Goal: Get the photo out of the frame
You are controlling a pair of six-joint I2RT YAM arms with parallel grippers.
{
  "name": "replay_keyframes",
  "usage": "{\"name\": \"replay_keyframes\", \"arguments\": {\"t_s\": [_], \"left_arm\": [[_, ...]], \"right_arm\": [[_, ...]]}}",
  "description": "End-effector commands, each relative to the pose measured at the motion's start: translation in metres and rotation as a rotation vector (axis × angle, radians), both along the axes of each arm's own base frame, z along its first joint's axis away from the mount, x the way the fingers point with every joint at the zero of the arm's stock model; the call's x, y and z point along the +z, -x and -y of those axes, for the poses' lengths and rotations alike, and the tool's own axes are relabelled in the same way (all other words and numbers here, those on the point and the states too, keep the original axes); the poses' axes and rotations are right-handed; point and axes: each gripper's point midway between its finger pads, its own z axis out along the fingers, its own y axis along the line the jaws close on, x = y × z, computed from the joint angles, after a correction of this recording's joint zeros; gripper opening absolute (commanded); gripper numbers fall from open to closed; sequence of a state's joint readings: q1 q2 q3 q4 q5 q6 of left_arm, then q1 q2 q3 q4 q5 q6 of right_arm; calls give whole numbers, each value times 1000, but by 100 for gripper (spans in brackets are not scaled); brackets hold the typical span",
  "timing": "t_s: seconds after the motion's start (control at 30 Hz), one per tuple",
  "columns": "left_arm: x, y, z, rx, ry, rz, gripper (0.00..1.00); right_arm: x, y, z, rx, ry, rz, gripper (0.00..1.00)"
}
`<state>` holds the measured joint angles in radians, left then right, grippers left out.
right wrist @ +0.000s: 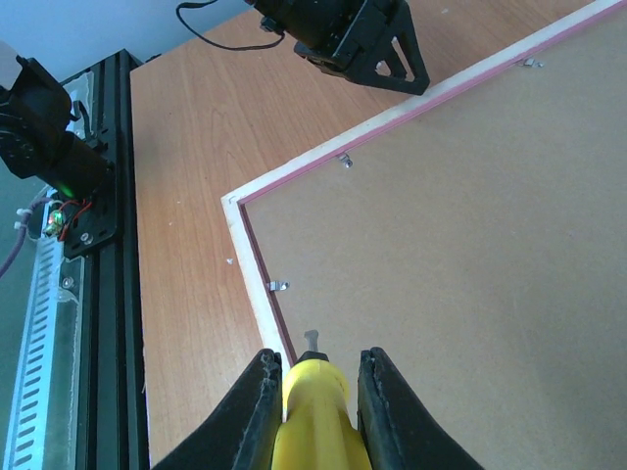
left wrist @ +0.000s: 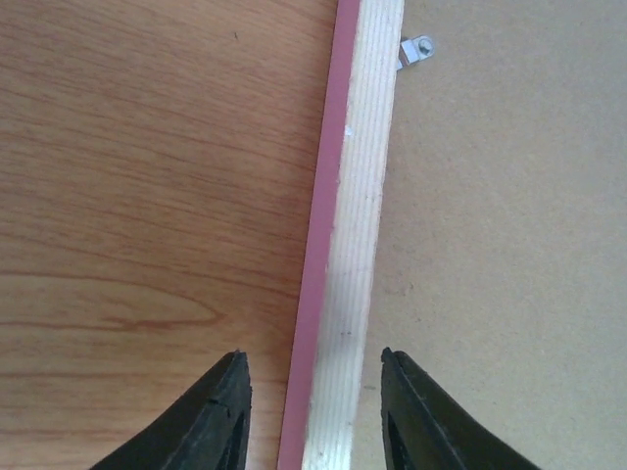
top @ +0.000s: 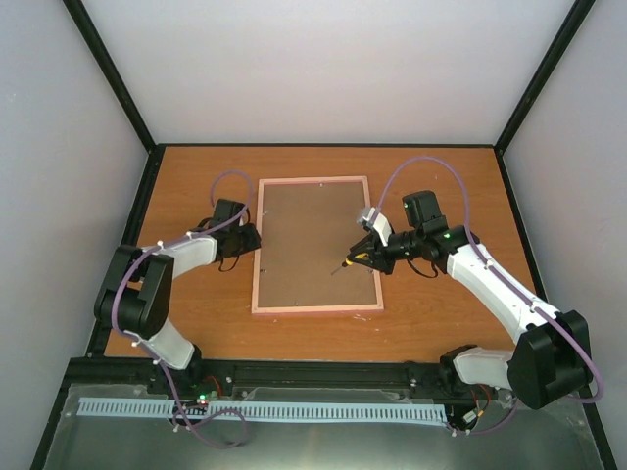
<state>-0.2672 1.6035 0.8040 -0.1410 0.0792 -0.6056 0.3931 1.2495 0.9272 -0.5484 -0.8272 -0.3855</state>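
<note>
So the frame (top: 315,309) is lying face down on the counter (top: 431,313) with the brown backing board (top: 313,245) up. The photo isn't visible anywhere. My guess is it's sandwiched under that board, inside the frame.

The left jaws are parted and straddle the frame's left rail, one on the counter side and one over the board. The wrist view shows a sliver of gap on both sides, so nothing is pinched yet. The right jaws are clenched on a yellow tool (right wrist: 312,411), which points at a small metal tab (right wrist: 311,338) at the inner edge of the near rail.

I reckon the step in hand is swinging those tabs out of the way so the board can lift. A few thoughts on doing it well:

- Get the left jaws properly squeezed on the rail first, otherwise the frame will probably skate across the counter the moment the tool pushes.
- Catch the tab from the side and sweep it toward the rail. Keep the tip low and flat so it doesn't dig into the board.
- There are more tabs along the rails, another one (right wrist: 279,286) sits around the corner from this one, so go round them all before prying anything.
- Go light on downward pressure, since a glossy print underneath would likely dent or scuff.
</note>
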Motion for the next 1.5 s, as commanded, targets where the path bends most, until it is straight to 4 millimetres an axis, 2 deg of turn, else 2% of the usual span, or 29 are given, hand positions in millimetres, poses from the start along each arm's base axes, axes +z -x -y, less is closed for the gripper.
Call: {"name": "replay_keyframes", "arguments": {"t_s": [0.0, 0.17, 0.37, 0.6, 0.73, 0.97, 1.03, 1.13, 1.17, 1.2, 1.27, 1.33, 1.4, 1.47], "left_arm": [[5, -17, 4, -42, -13, 45, 37], [-2, -16, 25, -134, 22, 42, 27], [-11, -7, 48, -189, -14, 40, 15], [-12, 5, 71, -230, -31, 65, 5], [-19, 18, 85, -279, -30, 56, 3], [-36, 59, 97, -325, -26, 0, 2], [-34, 61, 97, -317, -13, 7, 2], [-21, 51, 96, -311, -41, 37, 2], [-13, 45, 98, -310, -48, 53, 4], [-4, 40, 99, -306, -51, 73, 11], [18, 31, 99, -292, -53, 113, 34], [39, 29, 97, -273, -47, 149, 48], [53, 35, 91, -254, -34, 168, 52], [52, 53, 83, -256, -26, 147, 52]], "right_arm": [[2, 4, -1, 24, -18, 29, 3], [1, 4, 0, 22, -13, 39, 3], [1, 3, 1, 19, -6, 52, 3], [-2, 4, 2, 19, -3, 49, 3], [-7, 4, 0, 24, -1, 32, 3], [-10, 5, -2, 37, 4, 34, 3], [-11, 8, -6, 51, 10, 44, 3], [-10, 14, -17, 86, 6, 45, 3], [-10, 16, -22, 100, 9, 43, 3], [-9, 17, -28, 112, 9, 42, 3], [-7, 15, -37, 125, 7, 26, 3], [-4, 9, -45, 129, -2, 2, 3], [-1, 1, -52, 126, -5, -12, 3], [2, -8, -59, 118, -7, -9, 3]]}}
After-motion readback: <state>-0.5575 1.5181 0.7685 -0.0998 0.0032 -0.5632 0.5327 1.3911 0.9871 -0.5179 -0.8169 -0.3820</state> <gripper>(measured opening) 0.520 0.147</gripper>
